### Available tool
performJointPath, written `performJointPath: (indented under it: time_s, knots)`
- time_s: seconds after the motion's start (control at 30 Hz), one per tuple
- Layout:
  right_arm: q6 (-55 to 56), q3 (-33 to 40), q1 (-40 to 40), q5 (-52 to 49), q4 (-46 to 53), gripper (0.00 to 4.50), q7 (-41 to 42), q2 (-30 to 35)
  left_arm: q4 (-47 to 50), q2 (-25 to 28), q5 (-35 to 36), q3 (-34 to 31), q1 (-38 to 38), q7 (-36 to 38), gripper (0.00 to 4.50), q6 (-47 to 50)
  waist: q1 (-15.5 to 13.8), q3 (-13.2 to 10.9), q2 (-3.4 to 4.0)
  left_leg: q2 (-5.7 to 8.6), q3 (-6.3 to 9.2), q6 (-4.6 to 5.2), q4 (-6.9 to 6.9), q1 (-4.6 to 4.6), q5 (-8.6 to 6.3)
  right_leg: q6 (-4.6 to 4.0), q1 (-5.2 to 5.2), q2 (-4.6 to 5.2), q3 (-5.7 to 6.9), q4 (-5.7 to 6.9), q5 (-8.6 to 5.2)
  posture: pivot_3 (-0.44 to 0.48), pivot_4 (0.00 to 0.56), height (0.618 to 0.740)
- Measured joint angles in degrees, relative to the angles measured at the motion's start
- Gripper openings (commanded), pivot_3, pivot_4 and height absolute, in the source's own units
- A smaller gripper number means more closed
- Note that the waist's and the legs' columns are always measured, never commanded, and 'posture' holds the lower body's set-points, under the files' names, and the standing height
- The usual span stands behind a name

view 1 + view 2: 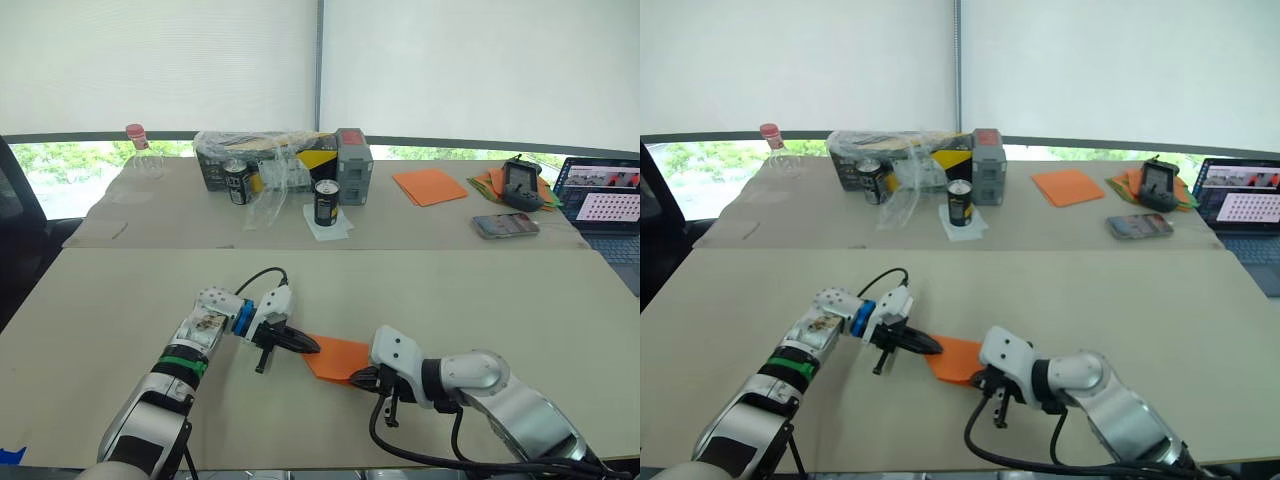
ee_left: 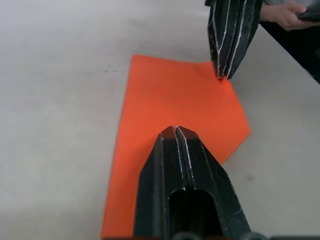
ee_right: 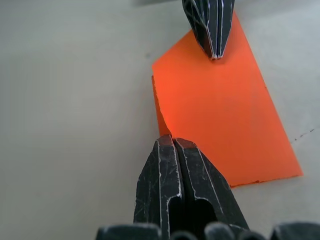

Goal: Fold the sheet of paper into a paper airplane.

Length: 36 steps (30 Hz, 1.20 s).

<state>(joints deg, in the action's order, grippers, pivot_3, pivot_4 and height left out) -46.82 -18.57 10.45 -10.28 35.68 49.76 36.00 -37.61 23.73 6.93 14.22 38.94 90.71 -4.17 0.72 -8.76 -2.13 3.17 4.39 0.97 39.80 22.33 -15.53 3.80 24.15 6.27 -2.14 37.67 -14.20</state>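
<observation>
The orange sheet of paper (image 1: 335,357) lies flat on the near table, folded down to a small shape with one slanted corner; it has no pointed wedge form. My left gripper (image 1: 308,346) is shut, its tip resting on the sheet's left part (image 2: 175,131). My right gripper (image 1: 362,378) is shut too, its tip at the sheet's right near edge (image 3: 171,139). There the paper's edge (image 3: 159,117) curls up slightly. Each wrist view also shows the other gripper's closed tip touching the far side of the sheet.
The back table holds two cans (image 1: 237,182) (image 1: 326,202), a plastic-wrapped box (image 1: 270,158), a pink-capped bottle (image 1: 140,150), an orange paper stack (image 1: 430,185), an orange-and-green pile (image 1: 495,182), a phone (image 1: 506,225) and a laptop (image 1: 605,205). A person's hand (image 2: 285,12) is at the table's side.
</observation>
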Motion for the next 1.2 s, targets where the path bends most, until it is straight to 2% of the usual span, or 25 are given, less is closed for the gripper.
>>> performJointPath:
  time_s: [0.2, 0.4, 0.63, 0.8, 1.0, 1.2]
  knots:
    - [-0.9, 1.2, -0.2, -2.9, -0.4, 0.03, -1.4, -1.3, -3.5, -0.2, -0.2, 0.0, 1.0, 0.0, 0.0, -3.2, 0.0, 0.0, 0.0, 0.0, 0.0, 0.0, 0.01, -0.04, 0.0, 0.0, -0.03, 0.0, 0.0, 0.02, 0.0, 0.0, 0.15, 0.739]
    - [4.2, 1.3, -0.2, -2.7, -4.3, 0.03, -2.5, -1.6, -4.6, -0.1, -0.3, 0.0, 1.5, 0.4, 0.0, -4.4, 0.0, 0.0, 0.01, -0.01, 0.0, 0.0, 0.0, -0.06, 0.0, 0.0, -0.03, -0.01, 0.01, 0.04, 0.0, 0.0, 0.15, 0.739]
    - [12.1, 2.3, -2.2, -2.0, -5.3, 2.3, -3.8, -1.9, -4.7, 0.0, -0.3, 0.1, 1.6, 0.5, 0.0, -4.7, 0.0, 0.0, 0.01, 0.0, 0.0, 0.0, 0.0, -0.05, 0.0, 0.0, -0.03, 0.0, 0.01, 0.04, 0.0, 0.0, 0.15, 0.739]
    - [21.4, 2.2, -5.9, 1.5, -5.3, 2.3, -3.6, 1.6, -5.2, -0.1, -0.3, 0.1, 1.9, 0.6, 0.0, -4.7, 0.0, 0.0, 0.01, 0.01, -0.01, 0.0, 0.0, -0.06, 0.0, 0.0, -0.04, -0.01, 0.01, 0.04, 0.0, 0.0, 0.15, 0.739]
    - [30.2, 1.1, -8.5, 4.4, -6.0, 2.3, -2.2, 2.8, -5.7, -0.3, -0.3, 0.1, 2.1, 0.7, 0.0, -4.8, 0.0, 0.0, 0.01, 0.01, -0.01, 0.0, 0.01, -0.08, 0.0, 0.0, -0.1, -0.02, 0.02, 0.02, 0.0, 0.0, 0.15, 0.739]
    - [34.8, 0.6, -8.8, 6.3, -7.6, 2.3, -0.9, 3.2, -6.0, -0.3, -0.3, 0.1, 2.2, 1.0, 0.0, -4.8, 0.0, 0.0, 0.01, 0.01, -0.01, 0.0, 0.01, -0.08, 0.0, 0.0, -0.11, -0.02, 0.02, 0.01, 0.0, 0.0, 0.15, 0.739]
